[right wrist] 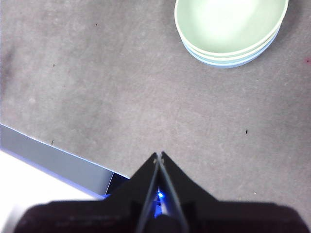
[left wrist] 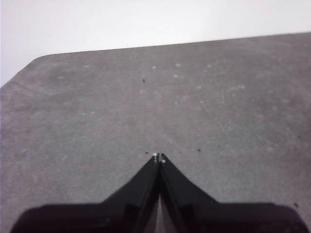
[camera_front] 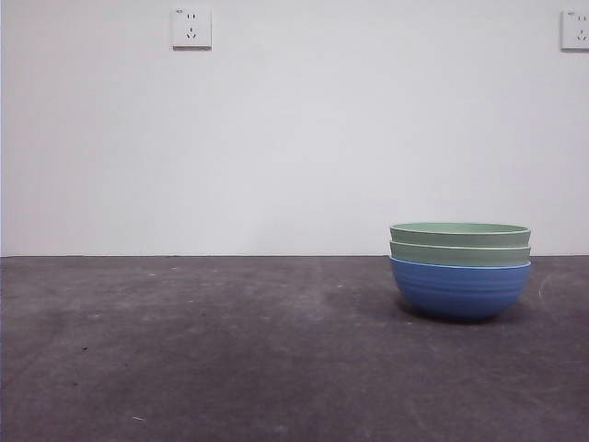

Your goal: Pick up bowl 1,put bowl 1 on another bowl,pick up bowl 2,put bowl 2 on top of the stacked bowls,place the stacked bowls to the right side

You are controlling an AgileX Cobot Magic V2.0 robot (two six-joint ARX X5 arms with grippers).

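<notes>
— Grippers first: how do they stand?
— Right gripper [right wrist: 159, 154] has its jaws pressed together on nothing; left gripper [left wrist: 159, 156] likewise, over bare table [left wrist: 204, 107].
— And the stacked bowls [camera_front: 460, 269]?
— Well apart from both, on the table's right side: two pale green bowls nested in the blue bowl [camera_front: 460, 290], upright.

Three bowls stand nested in one stack on the grey table [camera_front: 184, 350]: two pale green bowls [camera_front: 459, 243] set inside one blue bowl [camera_front: 459, 290], below two white wall sockets [camera_front: 191, 29].
</notes>
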